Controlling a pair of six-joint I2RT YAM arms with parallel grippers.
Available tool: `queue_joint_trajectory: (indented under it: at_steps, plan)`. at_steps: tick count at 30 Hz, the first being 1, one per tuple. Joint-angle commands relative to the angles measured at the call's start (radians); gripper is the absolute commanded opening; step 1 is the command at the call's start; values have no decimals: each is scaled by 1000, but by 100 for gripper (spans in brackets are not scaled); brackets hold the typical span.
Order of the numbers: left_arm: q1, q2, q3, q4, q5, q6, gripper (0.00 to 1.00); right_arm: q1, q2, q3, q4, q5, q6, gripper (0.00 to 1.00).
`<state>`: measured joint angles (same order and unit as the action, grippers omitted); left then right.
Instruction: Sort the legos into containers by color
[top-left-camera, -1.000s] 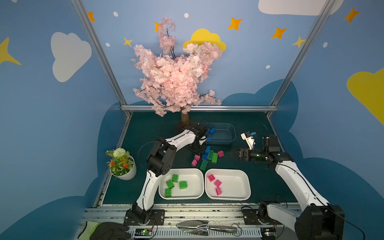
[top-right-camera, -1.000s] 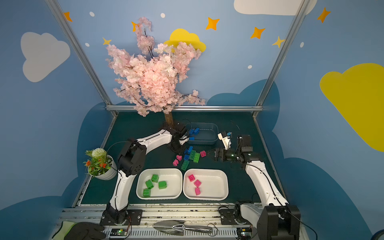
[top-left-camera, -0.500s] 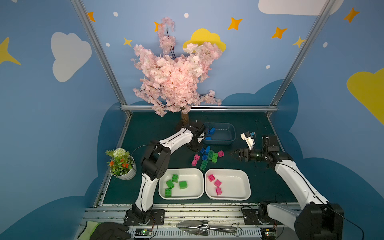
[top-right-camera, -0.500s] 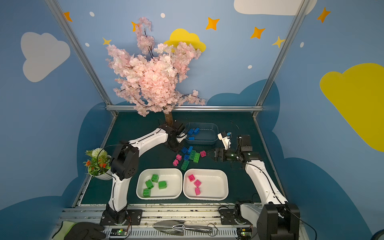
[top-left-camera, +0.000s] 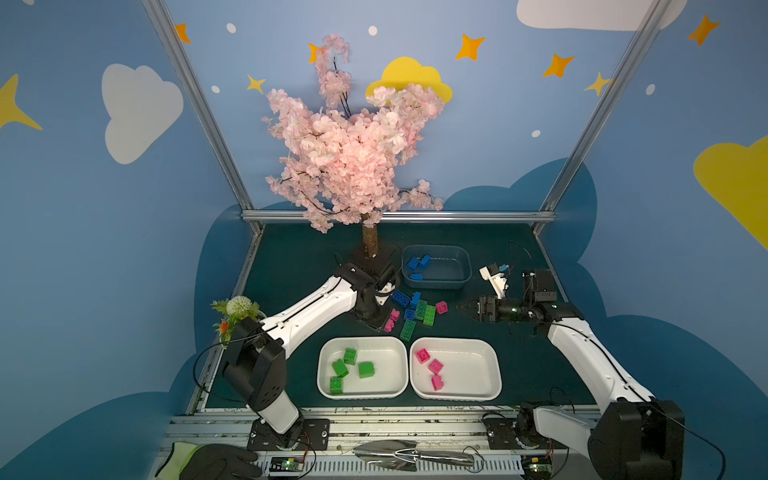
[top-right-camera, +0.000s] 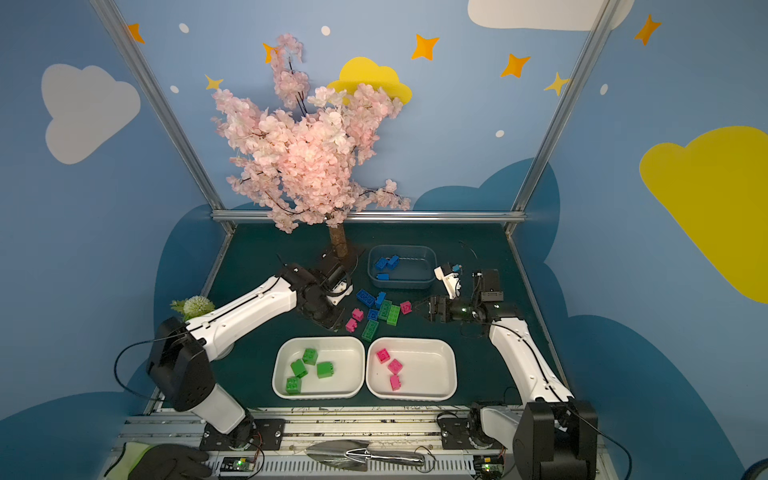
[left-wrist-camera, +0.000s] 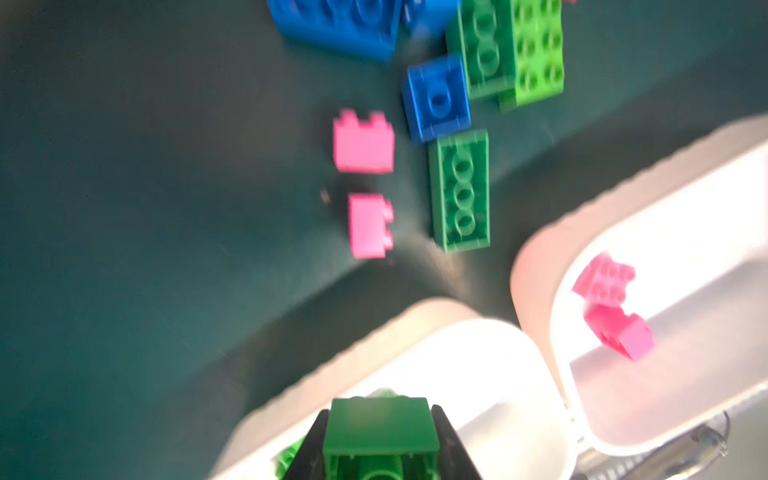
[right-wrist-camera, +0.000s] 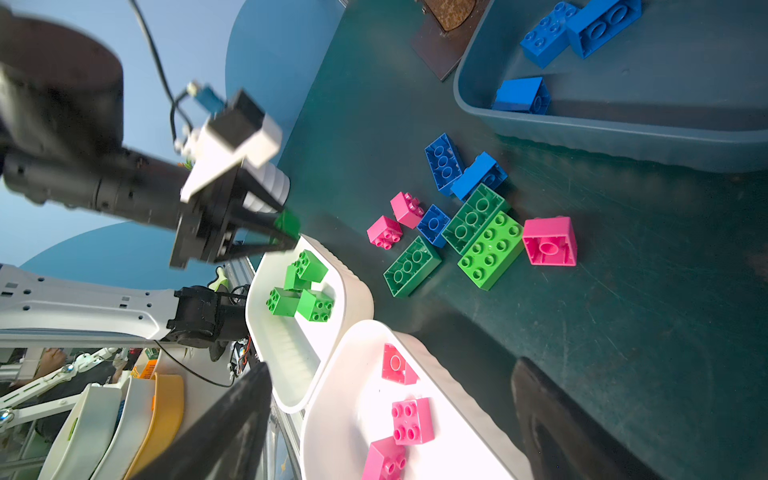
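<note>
Green brick (left-wrist-camera: 380, 432) clamped in left pincer (left-wrist-camera: 379, 412), hollow underside facing pincer's base; right pincer (top-left-camera: 463, 309) gaping, empty.

The legos (right-wrist-camera: 490, 249) are moulded plastic, smooth and glossy; the green lego (left-wrist-camera: 380, 428) between the matt black jaws looks the same. Both white trays (top-left-camera: 386, 357) are shiny plastic with finely ribbed outer walls, the grey-blue tub (top-left-camera: 440, 282) duller. The dark green tabletop (top-left-camera: 299, 266) is matt and faintly scuffed. At upper centre, cloth-like blossoms (top-left-camera: 353, 153) top a rough, bark-like trunk (top-left-camera: 369, 241). The frame rail (top-left-camera: 457, 216) is silvery brushed metal; the arm shells (top-left-camera: 316, 307) are smooth white plastic.
</note>
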<state>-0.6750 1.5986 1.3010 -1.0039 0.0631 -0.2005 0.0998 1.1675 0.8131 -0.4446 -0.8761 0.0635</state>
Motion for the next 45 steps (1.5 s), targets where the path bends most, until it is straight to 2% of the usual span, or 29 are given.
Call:
queue_joint_trajectory:
  at_steps: [1, 5, 8, 11, 15, 20, 26, 36, 42, 45]
  plan:
    - [-25, -44, -89, -17, 72, -74, 34, 6, 7, 4, 10, -14, -10, 89]
    - [-57, -63, -173, 18, 65, -101, 34, 12, -1, 0, 7, -7, -11, 89]
    - [-55, -67, -223, 70, -4, -129, 36, 12, -4, -6, 4, -5, -10, 89]
    - [-47, -64, -215, 79, -64, -143, 43, 14, -7, -1, 1, -4, -9, 89]
    - [-39, -79, -177, 34, -96, -149, 62, 15, -14, 3, -9, 0, -15, 89]
    - [-18, -81, -94, 25, -81, -119, 69, 15, -12, 1, -2, -2, -11, 89]
    - [9, 72, 76, 64, -94, -66, 71, 18, -17, 6, 1, 3, -6, 89]
    - [13, 349, 238, 182, -92, -89, 71, 16, -31, -7, 6, 12, -5, 89]
    - [17, 389, 245, 177, -104, -173, 71, 11, -40, -13, -2, 19, -13, 89]
    - [11, 394, 253, 166, -148, -331, 70, 10, -33, -19, 3, 10, -12, 89]
